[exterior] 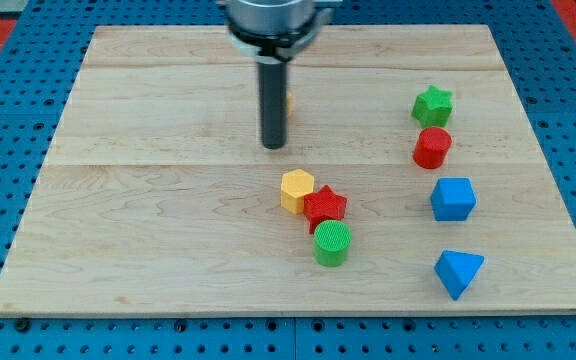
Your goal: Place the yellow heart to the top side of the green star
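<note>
Bright, even overhead light falls across the pale desk [148,200], without harsh glare. Blocks cast short, soft shadows; a faint one lies beneath the rod [273,105]. Focus is sharp centrally, slightly softer at the corners.

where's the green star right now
The green star sits near the view's right, toward the top of the wooden board, directly above and touching the red cylinder. My tip is well off to its left.

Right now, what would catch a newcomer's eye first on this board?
My dark rod hangs at the view's top centre, my tip above a huddle of yellow hexagon, red star and green cylinder. Along the view's right runs a column headed by the green star.
</note>
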